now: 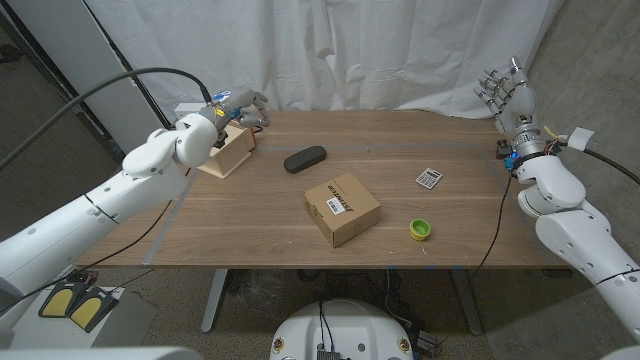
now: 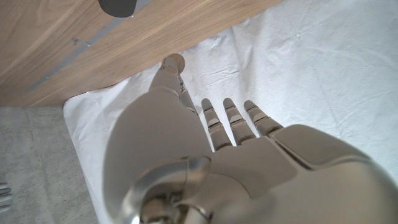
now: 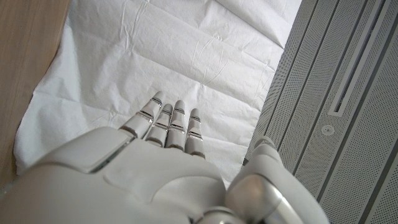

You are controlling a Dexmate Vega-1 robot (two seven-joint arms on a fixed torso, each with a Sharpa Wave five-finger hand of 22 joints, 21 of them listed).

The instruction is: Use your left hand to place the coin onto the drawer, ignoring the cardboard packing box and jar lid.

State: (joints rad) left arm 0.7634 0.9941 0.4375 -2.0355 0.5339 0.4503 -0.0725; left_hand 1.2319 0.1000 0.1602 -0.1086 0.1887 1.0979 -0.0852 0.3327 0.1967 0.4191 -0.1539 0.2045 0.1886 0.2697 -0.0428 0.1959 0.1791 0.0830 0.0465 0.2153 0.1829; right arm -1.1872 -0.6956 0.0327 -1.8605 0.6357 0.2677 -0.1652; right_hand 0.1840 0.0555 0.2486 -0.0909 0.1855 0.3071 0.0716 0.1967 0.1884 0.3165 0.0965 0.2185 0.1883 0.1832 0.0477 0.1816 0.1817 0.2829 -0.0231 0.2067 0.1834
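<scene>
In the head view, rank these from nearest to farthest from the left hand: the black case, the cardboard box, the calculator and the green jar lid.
From the left hand, over the wooden drawer at the table's far left:
1. Black case, just right of the drawer.
2. Cardboard box, mid-table, nearer the front.
3. Calculator, right side.
4. Green jar lid, front right.

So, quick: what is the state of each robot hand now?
Left robot hand: over the drawer, most likely holds something.
Right robot hand: open, empty.

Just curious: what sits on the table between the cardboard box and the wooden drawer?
A dark oblong case, seen in the head view, between box and drawer.
</scene>
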